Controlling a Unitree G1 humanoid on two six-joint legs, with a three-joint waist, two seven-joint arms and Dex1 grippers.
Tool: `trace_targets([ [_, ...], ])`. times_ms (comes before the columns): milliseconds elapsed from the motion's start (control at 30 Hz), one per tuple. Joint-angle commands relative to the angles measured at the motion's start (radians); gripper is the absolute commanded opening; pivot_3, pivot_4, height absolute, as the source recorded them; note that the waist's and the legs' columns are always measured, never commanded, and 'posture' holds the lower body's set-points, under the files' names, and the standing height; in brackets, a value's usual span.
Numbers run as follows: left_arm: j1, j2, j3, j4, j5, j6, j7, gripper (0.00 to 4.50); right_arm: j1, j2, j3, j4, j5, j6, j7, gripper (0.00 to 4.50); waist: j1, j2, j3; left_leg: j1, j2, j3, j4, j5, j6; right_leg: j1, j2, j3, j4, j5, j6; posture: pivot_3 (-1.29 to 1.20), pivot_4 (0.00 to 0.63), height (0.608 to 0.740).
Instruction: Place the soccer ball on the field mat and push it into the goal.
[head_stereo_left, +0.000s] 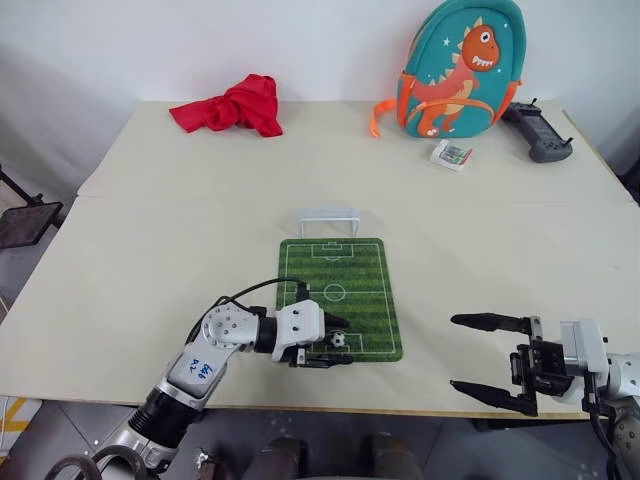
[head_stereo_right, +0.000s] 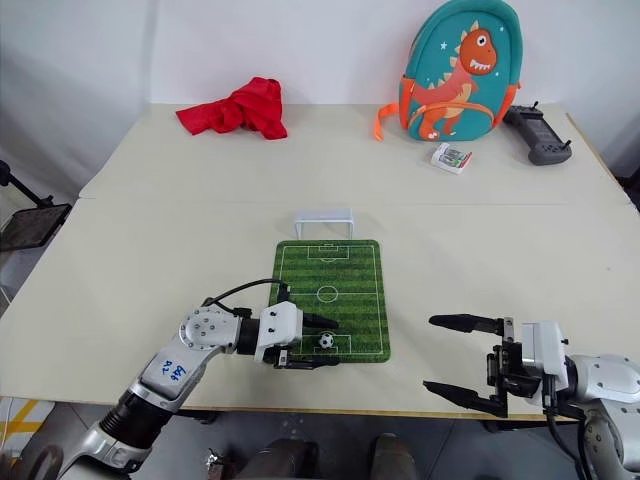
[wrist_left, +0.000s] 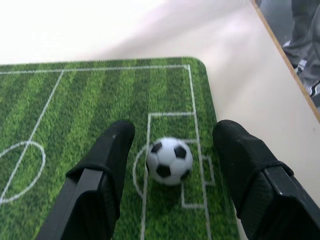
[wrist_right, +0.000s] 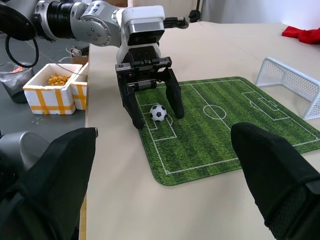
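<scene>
Pale table underneath, carrying the field mat with the goal at its far end, well beyond the left gripper. Left jaws parted, straddling the soccer ball without pinching it, a gap visible on each side. Ball resting on the mat's near penalty area. Right gripper spread wide, holding nothing, well apart from the mat.
</scene>
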Motion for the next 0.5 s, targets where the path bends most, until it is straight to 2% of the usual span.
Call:
trace_targets([
  [33, -0.020, -0.013, 0.078, -0.058, -0.082, 0.001, 0.011, 2.99, 0.003, 0.008, -0.010, -0.016, 0.008, -0.003, 0.010, 4.50, 0.000, 0.000, 0.000, 0.000, 0.000, 0.000, 0.000, 0.000, 0.000, 0.000, 0.000, 0.000, 0.000, 0.000, 0.000, 0.00, 0.150, 0.740],
  [200, 0.057, 0.063, 0.222, -0.176, -0.276, 0.032, -0.080, 2.99, -0.014, 0.012, -0.012, 0.010, 0.007, -0.009, 0.023, 4.50, -0.006, 0.000, 0.000, 0.000, 0.001, 0.000, -0.001, 0.000, 0.000, 0.000, 0.000, 0.000, 0.000, 0.000, 0.000, 0.00, 0.150, 0.740],
  [333, 0.126, 0.132, 0.252, -0.220, -0.311, 0.051, -0.117, 2.99, -0.059, 0.032, -0.021, 0.057, -0.004, -0.044, 0.022, 4.50, -0.004, 0.000, 0.000, 0.001, 0.001, 0.000, -0.001, 0.000, 0.000, 0.000, 0.000, 0.000, 0.000, 0.000, 0.000, 0.00, 0.150, 0.740],
  [433, 0.175, 0.172, 0.236, -0.252, -0.328, 0.082, -0.143, 2.38, -0.090, 0.044, -0.023, 0.092, -0.014, -0.070, 0.028, 4.50, 0.000, 0.000, 0.000, 0.001, 0.000, 0.000, 0.000, 0.000, 0.000, 0.001, 0.000, 0.000, 0.000, 0.000, 0.000, 0.00, 0.150, 0.740],
  [500, 0.207, 0.176, 0.191, -0.267, -0.315, 0.100, -0.146, 1.78, -0.104, 0.044, -0.026, 0.128, -0.024, -0.091, 0.043, 4.50, 0.002, 0.000, 0.000, 0.001, 0.000, -0.001, 0.000, 0.000, 0.000, 0.001, -0.001, 0.000, -0.001, 0.000, 0.000, 0.00, 0.150, 0.740],
])
